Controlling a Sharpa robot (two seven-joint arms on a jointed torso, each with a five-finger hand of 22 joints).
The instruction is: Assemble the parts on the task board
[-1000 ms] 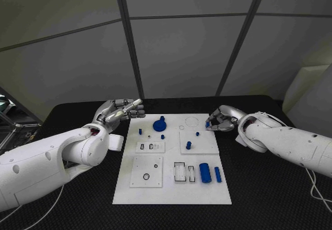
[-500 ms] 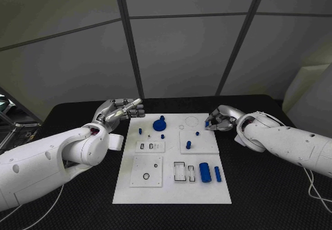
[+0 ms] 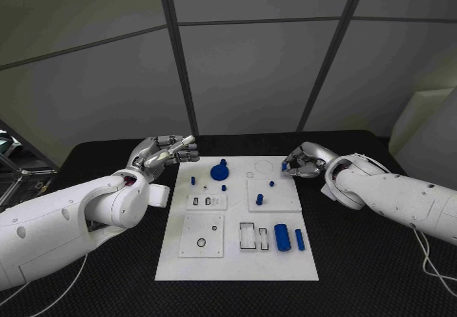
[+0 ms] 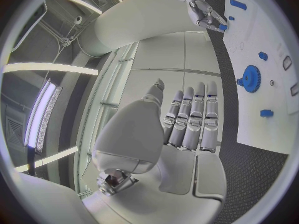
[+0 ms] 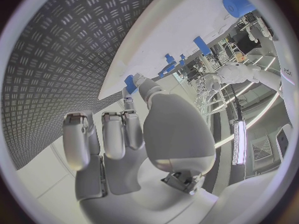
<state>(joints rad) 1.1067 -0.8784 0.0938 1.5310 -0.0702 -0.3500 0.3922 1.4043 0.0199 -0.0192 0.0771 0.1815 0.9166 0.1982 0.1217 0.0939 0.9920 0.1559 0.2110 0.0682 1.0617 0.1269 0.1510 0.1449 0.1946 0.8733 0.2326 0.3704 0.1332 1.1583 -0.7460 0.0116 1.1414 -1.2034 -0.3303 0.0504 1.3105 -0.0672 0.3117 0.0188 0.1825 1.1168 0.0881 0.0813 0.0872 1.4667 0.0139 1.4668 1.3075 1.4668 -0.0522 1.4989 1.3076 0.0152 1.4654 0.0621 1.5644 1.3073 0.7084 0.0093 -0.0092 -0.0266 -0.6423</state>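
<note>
Parts lie spread over the white task board, which sits in the middle of the black table. At the board's far end a blue gear stands left of centre, with a small blue peg to its left and another small peg just nearer. On the right half a blue peg stands on a raised square plate, with a smaller blue piece beyond it. Toward the near end a thick blue cylinder lies beside a thinner blue rod, both right of two narrow rectangular slots.

At the board's far right corner, the right hand hovers just over the edge, its fingers curled in, and pinches a small blue part at its fingertips; the left wrist view shows the same piece at those fingertips.

Off the board's far left corner, the left hand is raised above the table, fingers straight and close together side by side, holding nothing.
</note>
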